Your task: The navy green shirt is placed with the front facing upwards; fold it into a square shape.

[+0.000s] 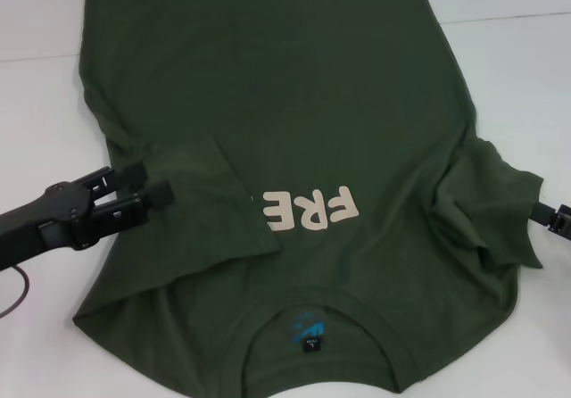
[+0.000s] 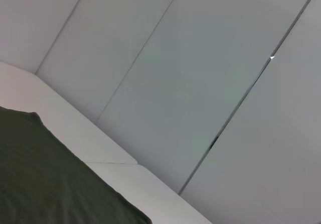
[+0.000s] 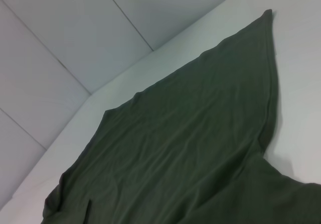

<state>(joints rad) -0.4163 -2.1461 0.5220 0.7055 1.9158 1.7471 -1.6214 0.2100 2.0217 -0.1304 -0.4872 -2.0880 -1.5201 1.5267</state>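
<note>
Collar-nearest navy green shirt [image 1: 294, 103] is lying face-up on white table [image 1: 36, 23], left sleeve folded over the print; left gripper [image 1: 153, 186] fingers are fully open, holding nothing, right gripper [image 1: 560, 218] state untellable; bunched right sleeve is risking a crooked fold.

Navy green shirt [image 1: 294, 86]: dark olive, spread front up across most of the frame, collar at bottom centre. Left sleeve folded inward, covering part of the cream print; right sleeve bunched at right edge.
</note>
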